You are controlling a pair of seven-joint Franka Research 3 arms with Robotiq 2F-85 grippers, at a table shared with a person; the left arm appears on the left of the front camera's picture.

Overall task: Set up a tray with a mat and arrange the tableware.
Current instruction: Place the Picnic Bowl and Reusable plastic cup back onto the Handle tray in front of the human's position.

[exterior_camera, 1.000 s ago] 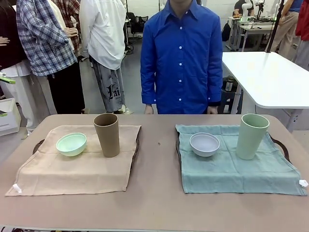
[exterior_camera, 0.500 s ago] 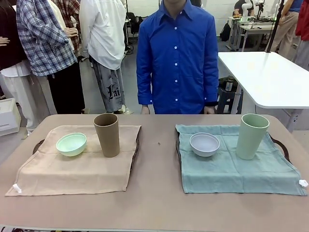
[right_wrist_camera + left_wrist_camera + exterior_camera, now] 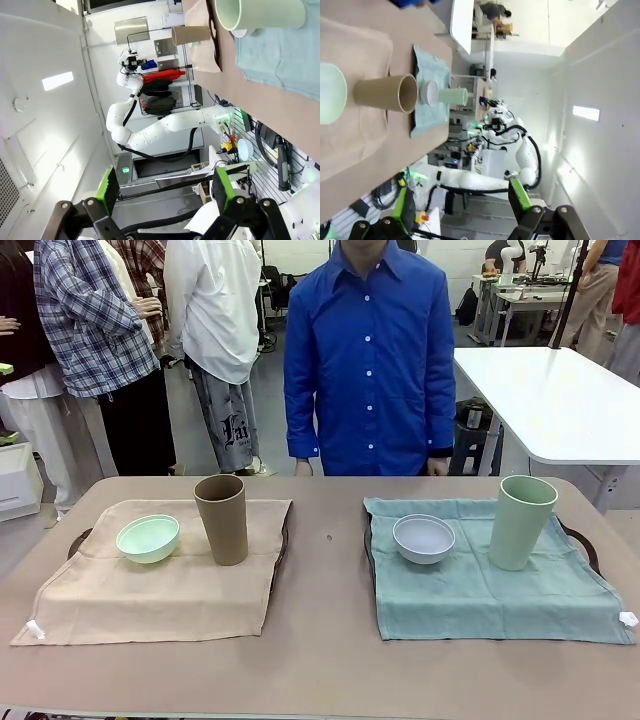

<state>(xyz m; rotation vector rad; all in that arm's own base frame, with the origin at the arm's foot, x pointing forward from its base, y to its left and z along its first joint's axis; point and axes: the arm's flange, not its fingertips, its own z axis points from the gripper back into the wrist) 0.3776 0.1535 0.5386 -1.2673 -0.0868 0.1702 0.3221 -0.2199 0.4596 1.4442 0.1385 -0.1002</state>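
Counter (image 3: 320, 660) is carrying two place settings, each on a dark tray under a cloth mat. Tan mat (image 3: 160, 585) is lying on the robot's left with the brown tumbler (image 3: 222, 519) standing upright at its far edge and the mint bowl (image 3: 148, 538) just beside it, apart. Teal mat (image 3: 490, 580) is lying on the robot's right with the pale green tumbler (image 3: 521, 522) upright near its far right and the white bowl (image 3: 423, 538) resting near its far left. A person in a blue shirt (image 3: 370, 360) is standing at the far side, hands down.

Judgement: the arranging is looking near done or finished. If either arm is going in to adjust, the tumblers are tall and likely to tip, so a low grip around the wall and a slow straight lift would be suiting them; the loose cloth may drag.

Left pincer (image 3: 462, 210) is hanging with fingers spread apart, holding nothing. Right pincer (image 3: 165, 192) is likewise standing wide apart and empty.

Front view is giving the layout and the tray handles (image 3: 583, 543). Left wrist view is showing the pieces sideways from the tan end, and the other arm beyond. Right wrist view is looking into the pale green tumbler's mouth.
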